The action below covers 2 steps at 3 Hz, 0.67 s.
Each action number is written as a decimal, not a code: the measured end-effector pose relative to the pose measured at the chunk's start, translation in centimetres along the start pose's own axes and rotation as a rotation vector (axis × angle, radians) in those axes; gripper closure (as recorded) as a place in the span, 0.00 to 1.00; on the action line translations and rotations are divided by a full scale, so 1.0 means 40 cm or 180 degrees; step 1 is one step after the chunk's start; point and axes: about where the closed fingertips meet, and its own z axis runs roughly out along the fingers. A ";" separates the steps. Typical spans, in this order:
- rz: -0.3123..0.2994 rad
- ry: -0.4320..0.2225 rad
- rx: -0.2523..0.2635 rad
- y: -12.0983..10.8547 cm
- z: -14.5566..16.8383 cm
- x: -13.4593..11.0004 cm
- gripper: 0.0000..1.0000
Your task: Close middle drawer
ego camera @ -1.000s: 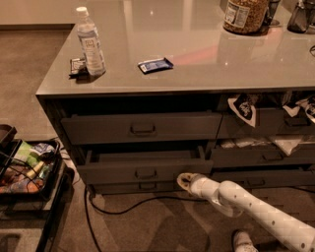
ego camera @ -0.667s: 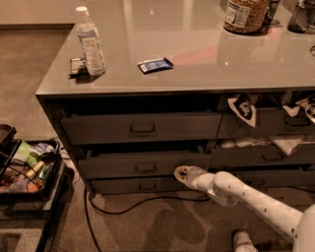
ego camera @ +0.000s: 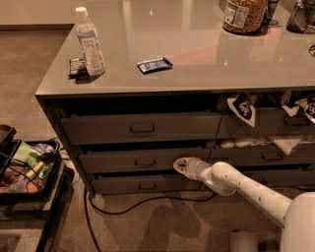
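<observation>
The middle drawer [ego camera: 113,161] is a wide dark grey drawer with a low front panel and a small central loop handle [ego camera: 145,162]. It sits in the left column of the counter, between a taller drawer above and another low one below. It stands slightly out from the cabinet. My gripper [ego camera: 179,165], on a white arm coming from the lower right, is against the right end of this drawer's front panel, right of the handle.
The top drawer [ego camera: 98,129] and bottom drawer [ego camera: 118,185] also stand out a little. Drawers at the right hold snack bags [ego camera: 241,106]. A water bottle [ego camera: 90,42], blue packet [ego camera: 154,65] and jar [ego camera: 244,15] stand on the counter. A cart [ego camera: 29,170] is at the left, a cable [ego camera: 147,201] on the floor.
My gripper has moved up and slightly left, from near the bottom drawer onto the middle drawer's front. The middle drawer front appears pushed further in.
</observation>
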 end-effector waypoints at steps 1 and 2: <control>-0.0027 -0.0079 -0.0232 0.014 -0.004 -0.013 1.00; 0.0027 -0.0099 -0.0528 0.033 -0.080 -0.044 1.00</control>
